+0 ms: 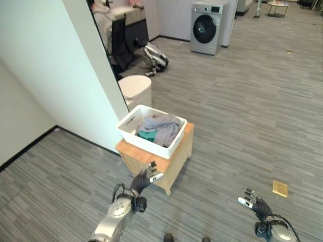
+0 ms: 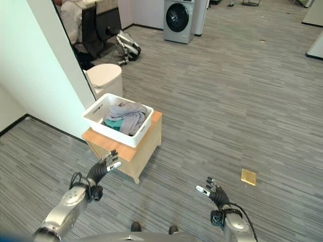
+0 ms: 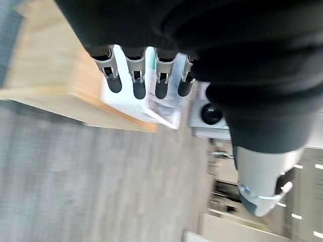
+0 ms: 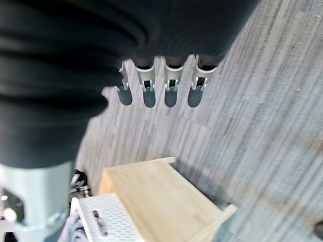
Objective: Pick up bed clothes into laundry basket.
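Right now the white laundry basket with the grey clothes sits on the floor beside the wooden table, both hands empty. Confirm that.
Not quite. The white laundry basket sits on top of the wooden table, not on the floor, as the left eye view shows. The grey clothes are in it, and the left hand and right hand are empty.

white laundry basket (image 1: 132, 132), grey–teal clothes (image 1: 160, 127)
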### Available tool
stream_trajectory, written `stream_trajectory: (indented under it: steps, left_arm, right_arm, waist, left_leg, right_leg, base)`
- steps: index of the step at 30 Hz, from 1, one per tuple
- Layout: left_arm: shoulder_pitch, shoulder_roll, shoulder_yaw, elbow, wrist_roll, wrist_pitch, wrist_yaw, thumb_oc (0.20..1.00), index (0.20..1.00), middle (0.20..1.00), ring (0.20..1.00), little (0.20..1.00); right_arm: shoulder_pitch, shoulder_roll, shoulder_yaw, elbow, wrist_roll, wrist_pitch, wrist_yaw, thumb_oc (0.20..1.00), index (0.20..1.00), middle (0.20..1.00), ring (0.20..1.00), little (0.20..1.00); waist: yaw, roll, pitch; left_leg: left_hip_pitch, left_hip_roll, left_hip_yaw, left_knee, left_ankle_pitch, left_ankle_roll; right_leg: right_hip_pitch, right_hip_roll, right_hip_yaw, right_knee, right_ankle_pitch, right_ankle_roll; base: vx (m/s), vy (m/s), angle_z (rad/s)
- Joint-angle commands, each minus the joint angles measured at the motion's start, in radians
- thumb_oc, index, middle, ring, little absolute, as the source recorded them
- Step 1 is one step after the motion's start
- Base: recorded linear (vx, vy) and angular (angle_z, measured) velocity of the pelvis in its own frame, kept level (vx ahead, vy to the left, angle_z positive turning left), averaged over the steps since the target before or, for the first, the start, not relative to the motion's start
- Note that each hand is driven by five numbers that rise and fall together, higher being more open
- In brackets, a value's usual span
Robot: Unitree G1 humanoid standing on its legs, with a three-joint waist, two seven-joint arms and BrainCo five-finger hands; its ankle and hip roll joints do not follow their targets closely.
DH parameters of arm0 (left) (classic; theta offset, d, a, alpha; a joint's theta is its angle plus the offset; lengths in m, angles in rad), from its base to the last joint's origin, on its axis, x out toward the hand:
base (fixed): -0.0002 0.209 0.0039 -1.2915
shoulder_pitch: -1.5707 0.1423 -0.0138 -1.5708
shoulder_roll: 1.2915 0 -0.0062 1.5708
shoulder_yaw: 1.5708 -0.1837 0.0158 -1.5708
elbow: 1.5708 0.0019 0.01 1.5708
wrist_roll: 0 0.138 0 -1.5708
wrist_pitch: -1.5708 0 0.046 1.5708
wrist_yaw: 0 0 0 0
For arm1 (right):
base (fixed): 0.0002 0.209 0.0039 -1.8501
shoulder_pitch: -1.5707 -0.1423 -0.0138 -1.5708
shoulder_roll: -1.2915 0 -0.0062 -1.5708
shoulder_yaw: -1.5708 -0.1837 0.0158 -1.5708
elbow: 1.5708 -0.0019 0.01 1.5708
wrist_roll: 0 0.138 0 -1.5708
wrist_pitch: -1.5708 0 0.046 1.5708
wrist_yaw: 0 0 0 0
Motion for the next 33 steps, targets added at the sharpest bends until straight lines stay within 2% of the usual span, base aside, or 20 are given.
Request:
stream_trajectory:
  steps: [1, 3, 5, 7, 9, 11, 12, 14, 17, 23, 29, 33]
  left_arm:
    - [-0.056, 0.023, 0.056, 0.110, 0.037, -0.029, -0.061, 1.000, 1.000, 1.000, 1.000, 1.000]
    - [-0.021, -0.022, 0.069, 0.240, 0.044, -0.020, -0.068, 1.000, 1.000, 1.000, 1.000, 1.000]
    - [-0.009, -0.082, 0.097, 0.436, 0.141, -0.011, -0.046, 1.000, 1.000, 1.000, 1.000, 1.000]
    - [-0.045, -0.126, 0.125, 0.660, 0.336, -0.014, 0.035, 1.000, 1.000, 1.000, 1.000, 1.000]
    - [-0.062, -0.155, 0.168, 0.831, 0.420, -0.010, 0.111, 1.000, 1.000, 1.000, 1.000, 1.000]
    - [-0.053, -0.176, 0.272, 0.970, 0.363, 0.005, 0.140, 1.000, 1.000, 1.000, 1.000, 1.000]
    - [-0.049, -0.183, 0.285, 1.005, 0.369, 0.008, 0.134, 1.000, 1.000, 1.000, 1.000, 1.000]
    - [-0.025, -0.178, 0.325, 1.040, 0.381, 0.009, 0.163, 1.000, 1.000, 1.000, 1.000, 1.000]
    - [0.000, -0.177, 0.364, 0.991, 0.306, -0.030, 0.152, 1.000, 1.000, 1.000, 1.000, 1.000]
    - [-0.008, -0.192, 0.338, 0.942, 0.238, -0.050, 0.154, 1.000, 1.000, 1.000, 1.000, 1.000]
    - [-0.016, -0.203, 0.326, 0.858, 0.138, -0.083, 0.151, 1.000, 1.000, 1.000, 1.000, 1.000]
    - [-0.022, -0.211, 0.303, 0.867, 0.155, -0.084, 0.141, 1.000, 1.000, 1.000, 1.000, 1.000]
  right_arm:
    - [-0.038, -0.034, -0.009, 0.071, -0.027, -0.032, 0.026, 1.000, 1.000, 1.000, 1.000, 1.000]
    - [-0.058, -0.040, -0.004, 0.159, -0.051, -0.033, 0.011, 1.000, 1.000, 1.000, 1.000, 1.000]
    - [-0.077, -0.032, 0.000, 0.255, -0.072, -0.030, 0.002, 1.000, 1.000, 1.000, 1.000, 1.000]
    - [-0.108, -0.018, 0.010, 0.388, -0.100, -0.035, -0.024, 1.000, 1.000, 1.000, 1.000, 1.000]
    - [-0.132, -0.005, 0.030, 0.508, -0.137, -0.032, -0.050, 1.000, 1.000, 1.000, 1.000, 1.000]
    - [-0.147, 0.024, 0.044, 0.619, -0.168, -0.027, -0.071, 1.000, 1.000, 1.000, 1.000, 1.000]
    - [-0.156, 0.033, 0.046, 0.670, -0.172, -0.018, -0.071, 1.000, 1.000, 1.000, 1.000, 1.000]
    - [-0.164, 0.053, 0.054, 0.746, -0.209, -0.010, -0.083, 1.000, 1.000, 1.000, 1.000, 1.000]
    - [-0.141, 0.076, 0.033, 0.758, -0.178, -0.015, -0.080, 1.000, 1.000, 1.000, 1.000, 1.000]
    - [-0.144, 0.097, 0.042, 0.772, -0.150, -0.033, -0.090, 1.000, 1.000, 1.000, 1.000, 1.000]
    - [-0.155, 0.103, 0.037, 0.686, -0.083, -0.065, -0.095, 1.000, 1.000, 1.000, 1.000, 1.000]
    - [-0.162, 0.102, 0.043, 0.663, -0.070, -0.084, -0.096, 1.000, 1.000, 1.000, 1.000, 1.000]
  waist:
    - [0.005, -0.033, 0.015]
    - [0.013, -0.037, 0.021]
    - [0.026, -0.042, 0.026]
    - [0.040, -0.048, 0.033]
    - [0.053, -0.055, 0.032]
    - [0.076, -0.066, 0.029]
    - [0.082, -0.068, 0.024]
    - [0.101, -0.074, 0.018]
    - [0.126, -0.080, 0.013]
    - [0.137, -0.086, 0.023]
    - [0.140, -0.086, 0.026]
    - [0.139, -0.087, 0.023]
  left_leg:
    - [0.055, 0.040, 0.002, 0.012, -0.078, -0.017]
    - [0.056, 0.042, 0.003, 0.012, -0.077, -0.015]
    - [0.057, 0.041, -0.003, 0.012, -0.074, -0.012]
    - [0.061, 0.040, -0.010, 0.012, -0.074, -0.010]
    - [0.063, 0.040, -0.013, 0.012, -0.075, -0.010]
    - [0.070, 0.037, -0.024, 0.012, -0.078, -0.010]
    - [0.066, 0.037, -0.028, 0.012, -0.077, -0.010]
    - [0.071, 0.036, -0.036, 0.012, -0.077, -0.011]
    - [0.074, 0.035, -0.053, 0.012, -0.076, -0.013]
    - [0.072, 0.036, -0.073, 0.012, -0.069, -0.016]
    - [0.066, 0.036, -0.084, 0.012, -0.064, -0.018]
    - [0.066, 0.034, -0.085, 0.012, -0.065, -0.018]
  right_leg:
    - [0.027, -0.091, 0.030, 0.013, -0.039, 0.086]
    - [0.026, -0.090, 0.028, 0.017, -0.040, 0.085]
    - [0.026, -0.089, 0.024, 0.020, -0.043, 0.083]
    - [0.030, -0.088, 0.020, 0.024, -0.050, 0.080]
    - [0.036, -0.087, 0.016, 0.025, -0.055, 0.078]
    - [0.053, -0.087, 0.005, 0.022, -0.062, 0.074]
    - [0.054, -0.087, 0.002, 0.019, -0.062, 0.072]
    - [0.067, -0.087, -0.009, 0.014, -0.065, 0.070]
    - [0.086, -0.086, -0.027, 0.004, -0.071, 0.069]
    - [0.099, -0.088, -0.044, -0.002, -0.072, 0.069]
    - [0.102, -0.087, -0.050, -0.004, -0.074, 0.069]
    - [0.103, -0.089, -0.050, 0.001, -0.075, 0.068]
  base:
    - [-0.02, -0.003, -0.07]
    - [-0.03, -0.010, -0.08]
    - [-0.01, -0.005, -0.02]
    - [0.00, 0.000, 0.00]
    - [0.00, -0.017, 0.06]
    - [0.02, -0.034, 0.05]
    - [0.03, -0.030, 0.06]
    - [0.02, -0.029, 0.05]
    - [0.02, -0.036, 0.18]
    - [-0.02, -0.023, 0.13]
    - [-0.02, -0.015, 0.06]
    - [0.00, 0.000, 0.00]
